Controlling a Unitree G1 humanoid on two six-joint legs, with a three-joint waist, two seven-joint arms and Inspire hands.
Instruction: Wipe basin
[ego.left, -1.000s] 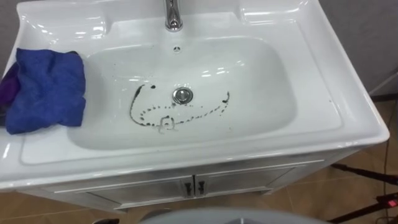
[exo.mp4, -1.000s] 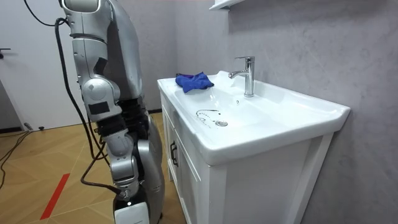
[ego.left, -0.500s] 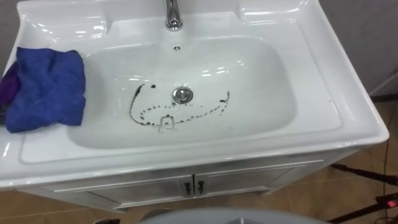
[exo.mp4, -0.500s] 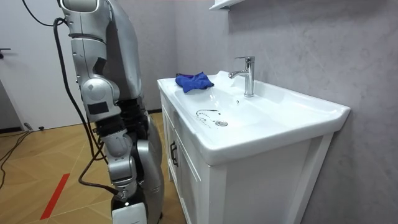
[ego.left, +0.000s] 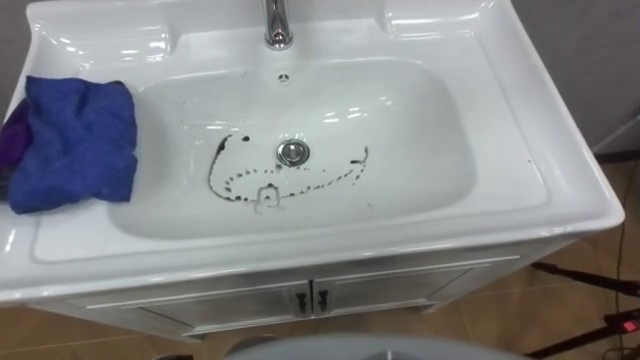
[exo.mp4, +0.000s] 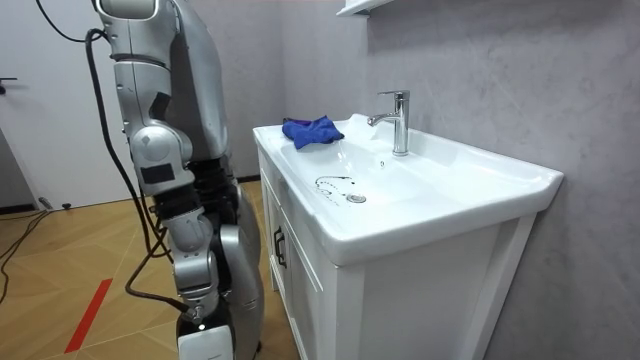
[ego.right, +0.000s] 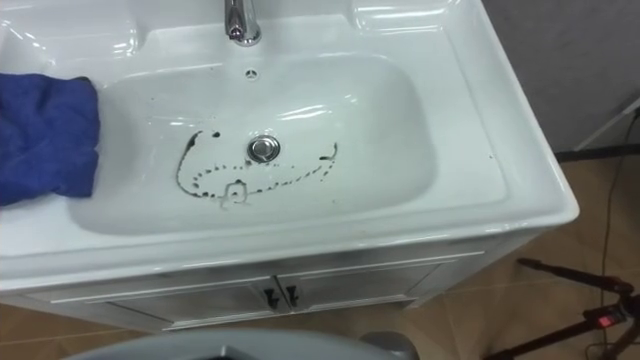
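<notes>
A white basin (ego.left: 560, 190) sits in a vanity right below me. Dark dotted smears (ego.left: 270, 185) curve across its bottom around the metal drain (ego.left: 292, 152). A crumpled blue cloth (ego.left: 70, 140) lies on the left rim, partly hanging over the bowl's edge. In the room view I stand upright at the vanity's front, the cloth (exo.mp4: 312, 130) at the far end of the rim. My right hand (exo.mp4: 205, 335) hangs low by my side, cut off by the picture's bottom edge.
A chrome tap (ego.left: 277, 25) stands at the back middle of the basin. Something purple (ego.left: 12, 140) peeks out beside the cloth at the left edge. Cabinet doors (ego.left: 300, 298) with small handles are under the basin. A dark stand with a red light (ego.left: 605, 325) is on the floor to the right.
</notes>
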